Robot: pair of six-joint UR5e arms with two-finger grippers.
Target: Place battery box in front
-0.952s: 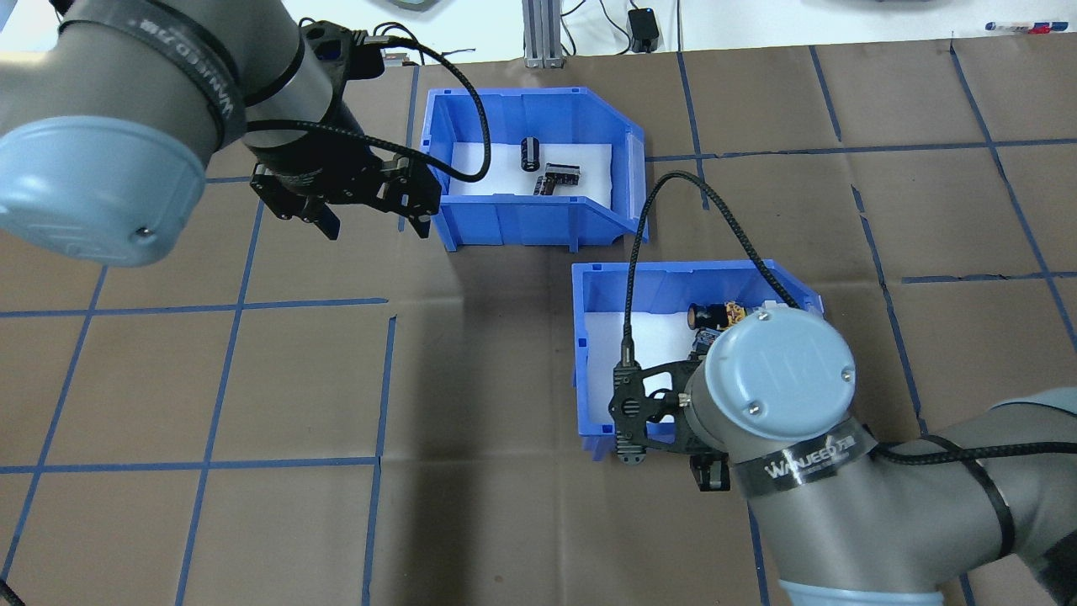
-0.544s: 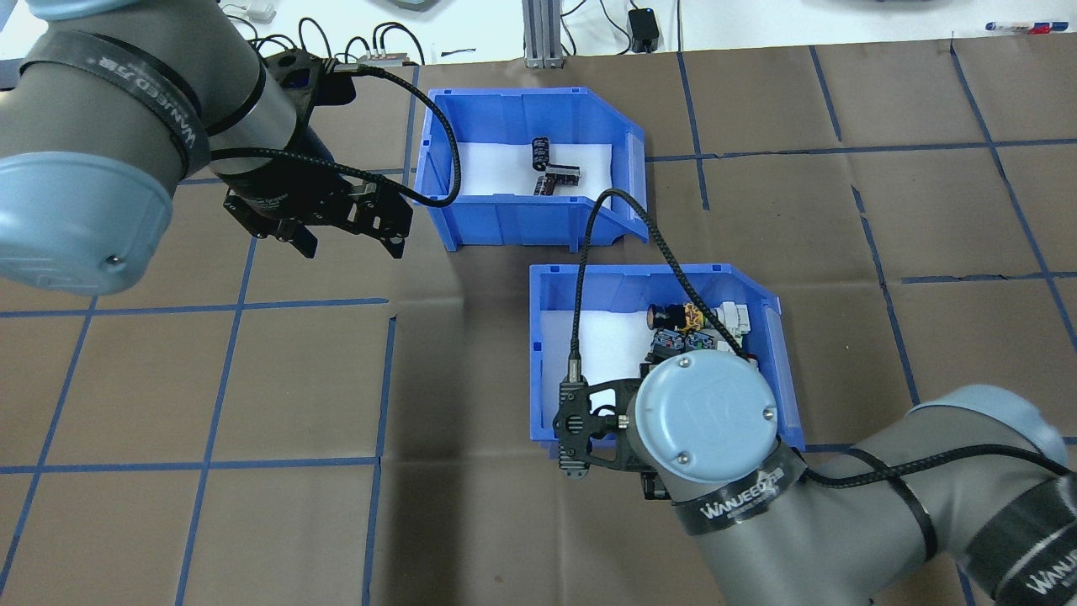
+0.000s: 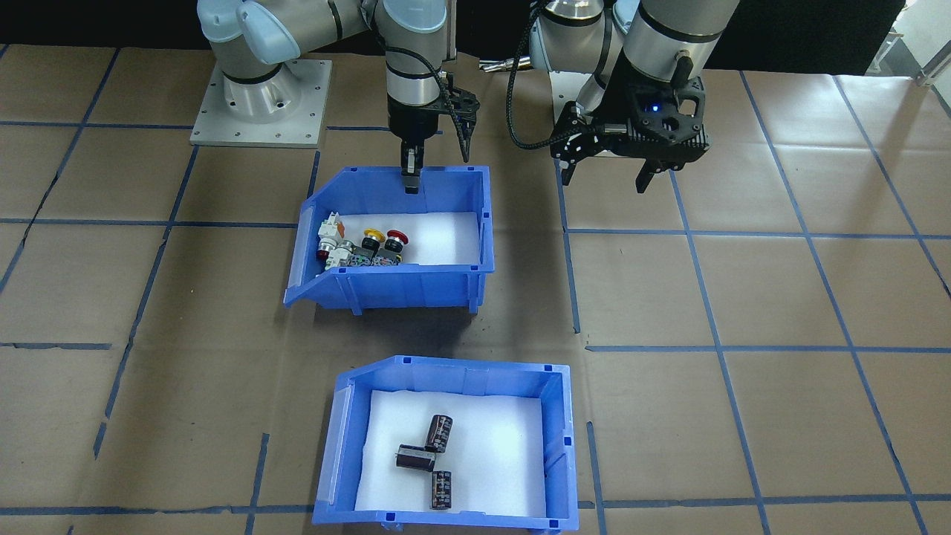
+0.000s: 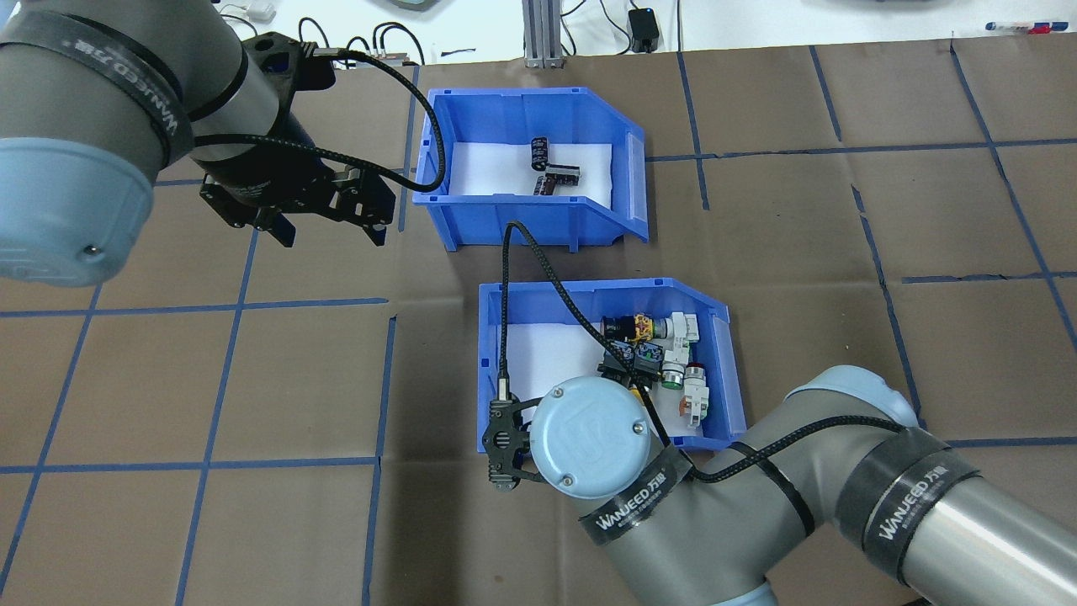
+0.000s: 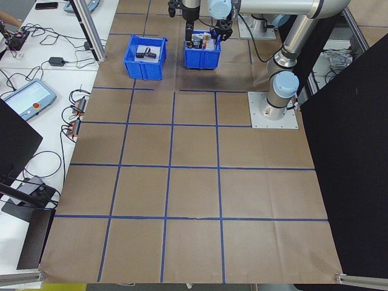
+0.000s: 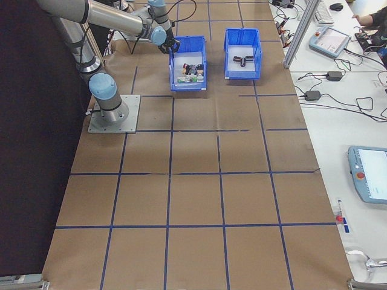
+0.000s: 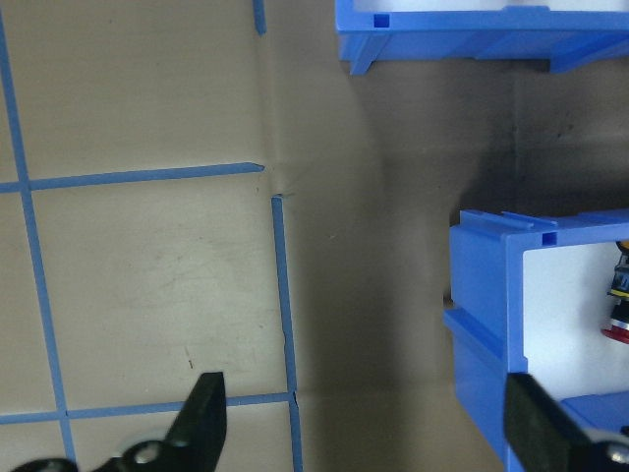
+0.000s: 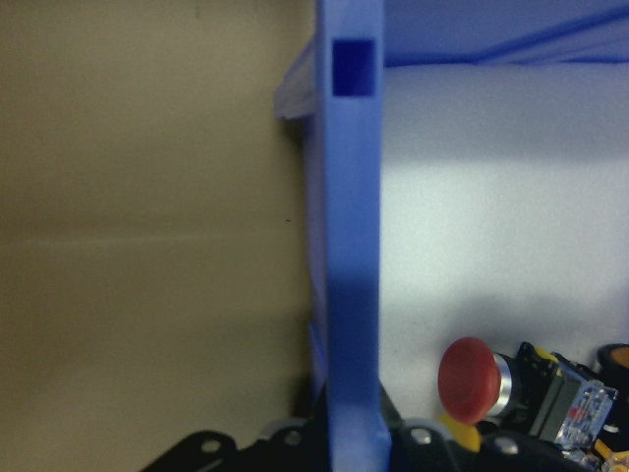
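The blue plastic battery box with a sloped cut-out side (image 4: 530, 172) sits on the brown paper tabletop (image 4: 252, 379) near the far edge, the edge away from the robot. It has a white liner and three small black cylinders (image 3: 431, 455) lying close together on it; two of them touch. Nothing holds this box. The other blue plastic bin with red and yellow push-button switches (image 4: 589, 353) sits closer to the robot, just beside the battery box but not touching it, with a strip of brown paper between them. The switches (image 3: 362, 249) are bunched at the end of that bin next to its sloped side. The right claw (image 3: 410, 178) points down at the bin's wall nearest the robot. In the right wrist view the blue wall (image 8: 352, 246) runs straight up between the claw's two sides, and the claw is letting go of that wall. The left claw (image 4: 326, 236) hangs over bare brown paper, off to the side of the battery box and apart from both bins. Its two black fingers (image 7: 204, 433) stand wide apart with nothing between them. Blue tape lines (image 4: 210, 303) cross the brown paper in a grid.
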